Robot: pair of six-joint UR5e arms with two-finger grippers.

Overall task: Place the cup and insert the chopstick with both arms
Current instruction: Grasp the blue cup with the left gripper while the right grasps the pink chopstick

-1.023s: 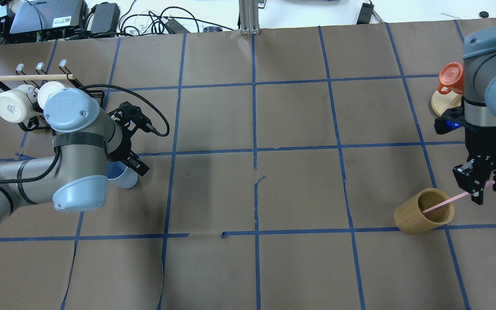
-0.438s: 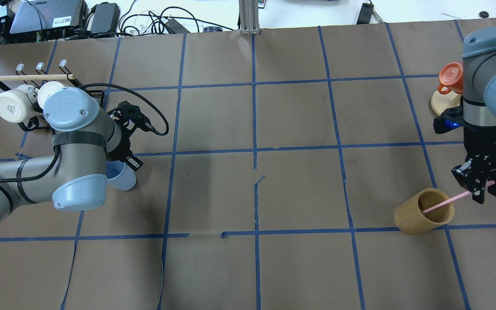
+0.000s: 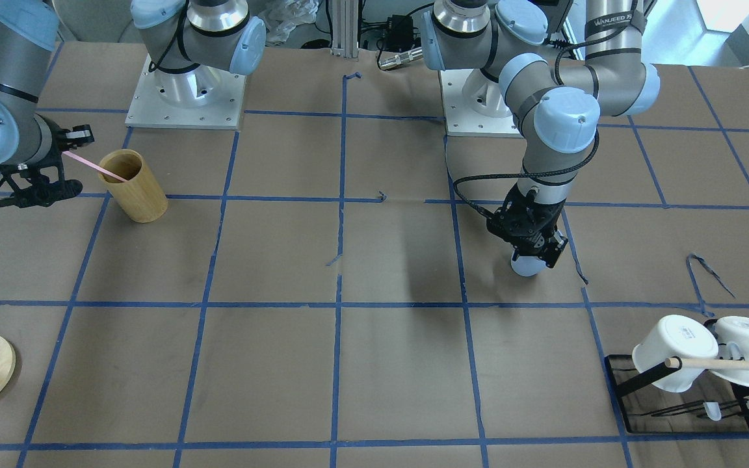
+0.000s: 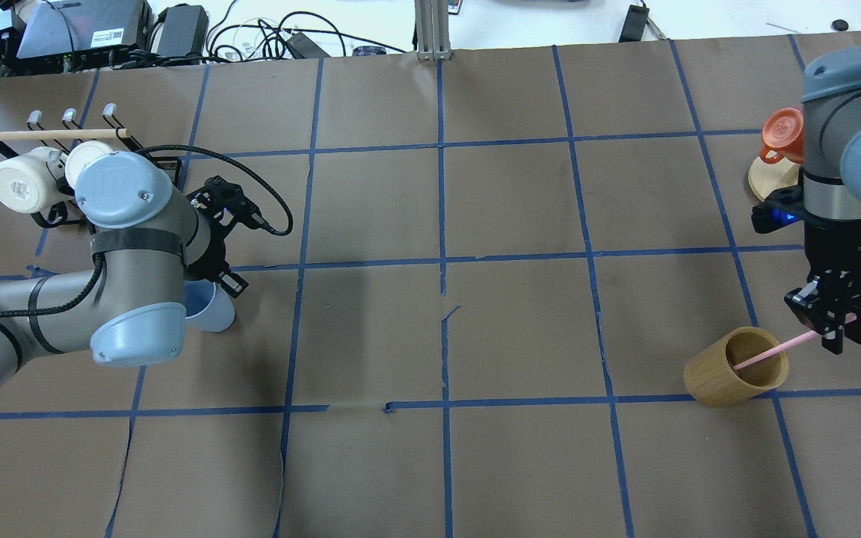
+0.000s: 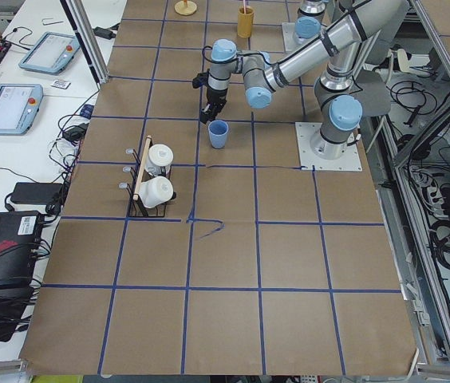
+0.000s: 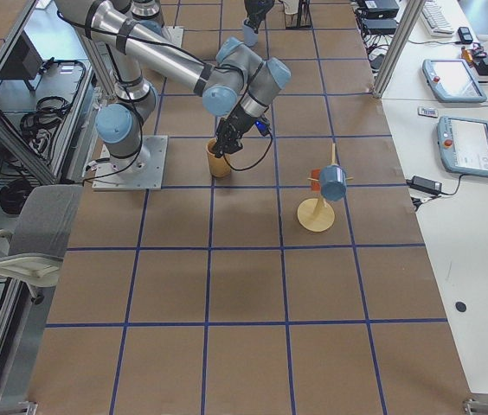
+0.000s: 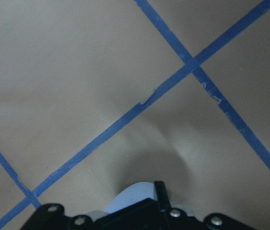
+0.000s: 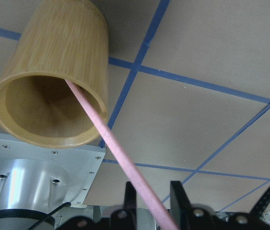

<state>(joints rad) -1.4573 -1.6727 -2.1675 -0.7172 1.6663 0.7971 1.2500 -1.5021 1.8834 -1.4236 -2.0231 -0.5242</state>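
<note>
The right gripper (image 4: 843,335) stood nearly closed around the pink chopstick (image 4: 774,351), which leaned in the wooden cup (image 4: 703,382); contact could not be confirmed. The left gripper (image 3: 534,250) stood over the blue cup (image 3: 525,267), its opening indeterminable.

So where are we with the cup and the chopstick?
Not done yet: the blue cup stands upright on the table, with the left tool right at its rim; whether it grips I cannot tell. Not yet in hand: the pink chopstick, lower end inside the bamboo cup, upper end between the fingers of the right tool. Remaining: the cup must be placed and the chopstick gripped and inserted.
</note>
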